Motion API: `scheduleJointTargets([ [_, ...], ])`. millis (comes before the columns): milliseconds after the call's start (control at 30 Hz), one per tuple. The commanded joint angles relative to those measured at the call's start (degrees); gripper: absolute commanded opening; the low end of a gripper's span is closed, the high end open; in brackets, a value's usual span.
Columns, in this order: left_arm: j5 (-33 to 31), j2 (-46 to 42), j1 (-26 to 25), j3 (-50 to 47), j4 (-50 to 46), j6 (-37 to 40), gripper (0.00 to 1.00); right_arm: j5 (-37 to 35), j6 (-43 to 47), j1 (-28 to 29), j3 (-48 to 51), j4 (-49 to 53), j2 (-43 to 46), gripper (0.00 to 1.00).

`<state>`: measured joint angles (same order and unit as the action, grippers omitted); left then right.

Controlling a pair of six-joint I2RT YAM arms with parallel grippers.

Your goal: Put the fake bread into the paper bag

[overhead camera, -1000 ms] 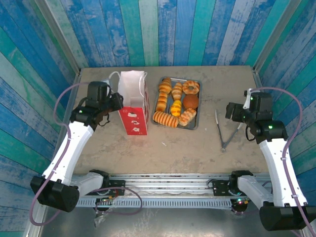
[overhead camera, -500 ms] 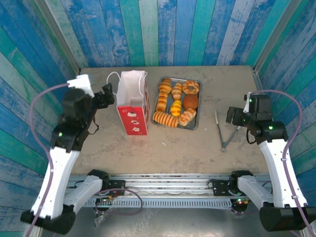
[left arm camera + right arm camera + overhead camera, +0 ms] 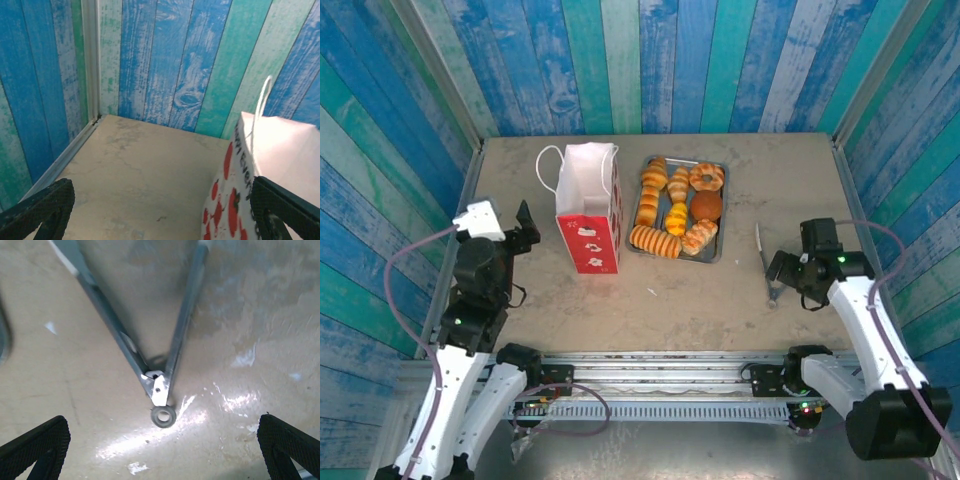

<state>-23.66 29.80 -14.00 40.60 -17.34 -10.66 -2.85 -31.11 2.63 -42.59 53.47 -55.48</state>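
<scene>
Backing our left gripper (image 3: 523,228) off the paper bag (image 3: 588,205), we are lowering the right gripper (image 3: 782,272) over the tongs (image 3: 159,387), both grippers' jaws apart, probably to fetch the fake bread (image 3: 675,210).

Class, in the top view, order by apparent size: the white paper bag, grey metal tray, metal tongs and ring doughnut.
Tied largest: grey metal tray and white paper bag; the upright bag rises toward the camera, so unranked.
Then the metal tongs.
Smallest: golden ring doughnut.
</scene>
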Motion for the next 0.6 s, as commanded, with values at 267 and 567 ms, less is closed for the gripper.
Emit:
scheduleJointTargets([
  [267, -1.0, 0.2, -0.2, -3.5, 5.5, 1.5, 0.94, -0.1, -1.1, 0.6, 8.7, -12.6, -1.8, 1.00],
  [567, -1.5, 0.6, -0.2, -3.6, 5.5, 1.4, 0.94, -1.9, 1.6, 1.0, 7.6, -18.3, -12.1, 0.94],
])
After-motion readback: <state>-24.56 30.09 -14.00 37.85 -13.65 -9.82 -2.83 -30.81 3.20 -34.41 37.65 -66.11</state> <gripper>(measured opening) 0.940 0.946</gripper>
